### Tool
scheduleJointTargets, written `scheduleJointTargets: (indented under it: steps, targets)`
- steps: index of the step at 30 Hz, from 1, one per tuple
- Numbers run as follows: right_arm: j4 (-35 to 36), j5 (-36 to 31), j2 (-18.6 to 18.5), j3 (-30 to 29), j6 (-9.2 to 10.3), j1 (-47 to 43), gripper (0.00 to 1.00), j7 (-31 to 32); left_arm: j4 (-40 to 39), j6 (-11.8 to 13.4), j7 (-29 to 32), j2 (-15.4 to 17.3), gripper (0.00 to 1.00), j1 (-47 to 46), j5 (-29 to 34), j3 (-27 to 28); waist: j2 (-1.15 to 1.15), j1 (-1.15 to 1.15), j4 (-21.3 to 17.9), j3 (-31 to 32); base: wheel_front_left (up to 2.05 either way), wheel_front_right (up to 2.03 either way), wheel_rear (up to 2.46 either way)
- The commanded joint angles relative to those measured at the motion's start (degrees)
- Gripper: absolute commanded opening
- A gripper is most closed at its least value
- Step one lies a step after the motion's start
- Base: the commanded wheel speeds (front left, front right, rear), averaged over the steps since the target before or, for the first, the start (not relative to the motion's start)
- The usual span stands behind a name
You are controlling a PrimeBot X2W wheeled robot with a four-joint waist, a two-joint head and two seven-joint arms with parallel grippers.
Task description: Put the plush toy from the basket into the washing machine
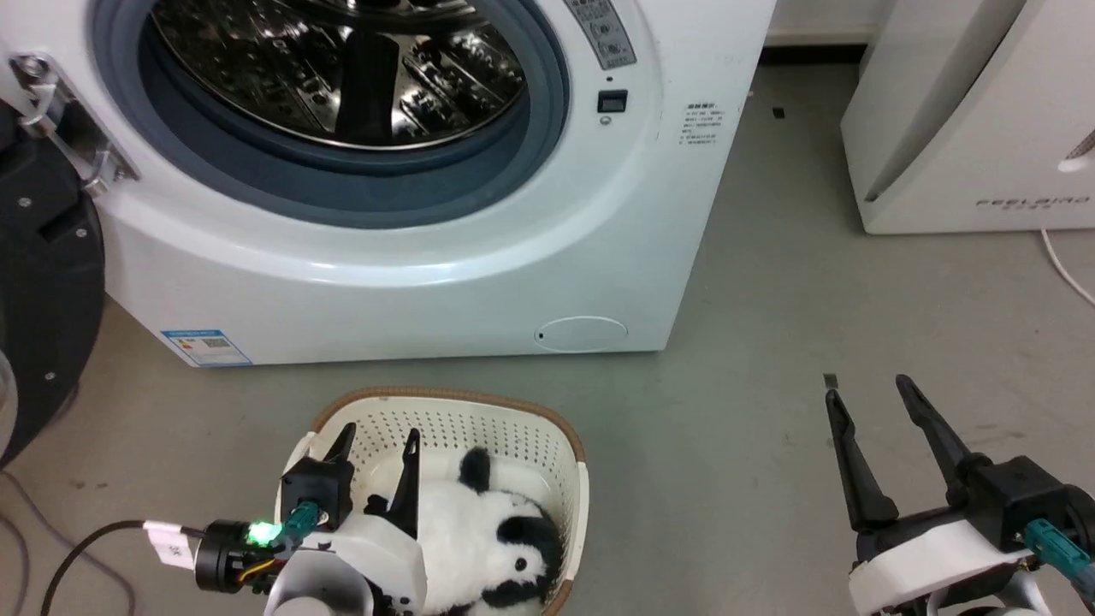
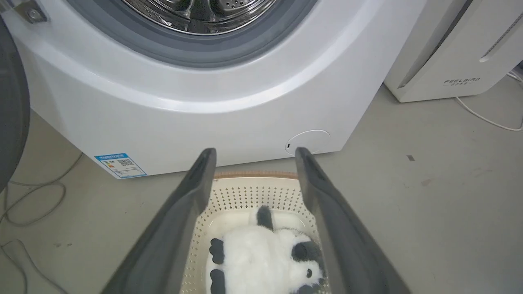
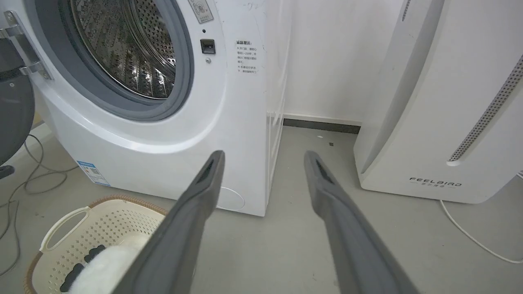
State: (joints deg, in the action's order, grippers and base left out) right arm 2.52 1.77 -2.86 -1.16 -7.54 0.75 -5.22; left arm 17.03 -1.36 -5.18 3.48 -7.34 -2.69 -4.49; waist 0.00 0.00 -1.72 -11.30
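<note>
Hovering spread over the basket, the left gripper frames the plush toy lying inside; the approach is underway, and the next move calls for lowering and pinching it.

So the plush toy is lying in the basket, fluffy white body with dark grey-black patches on the head. One dark flipper pokes toward the washer side, and its head sits at the basket's near right corner with a tiny black eye showing. The basket's a cream perforated plastic one with a brown woven-look rim and a side handle, standing upright on the floor just in front of the washing machine. That's a big white front-loader with a grey rubber ring round the opening and a shiny perforated steel drum inside. Its dark door is swung wide open on the left.
</note>
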Motion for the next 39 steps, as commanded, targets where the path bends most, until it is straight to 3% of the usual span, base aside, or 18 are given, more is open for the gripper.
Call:
scheduleJointTargets:
  steps: [1, 18, 39]
  targets:
    - [0.4, 0.5, 0.0, -0.1, 0.02, 0.9, 1.00, -0.6, 1.3, -0.3, -0.5, 0.5, 1.00, -1.4, -0.2, -0.2, 0.00, 0.00, -0.3, -1.0, 0.00, 0.00, 0.00]
    - [1.8, 2.0, 0.0, 0.1, 0.03, 3.0, 1.00, -2.6, 16.6, -2.2, 0.2, 2.9, 1.00, -11.5, -0.5, -4.1, 0.00, 0.00, -1.9, -10.1, 0.00, 0.00, 0.00]
    - [3.5, 5.8, 0.0, -0.4, 0.04, 6.4, 1.00, -5.1, 32.8, -3.8, 8.6, 8.9, 1.00, -27.0, 0.5, -12.1, 0.00, 0.00, -5.4, -24.1, 0.00, 0.00, 0.00]
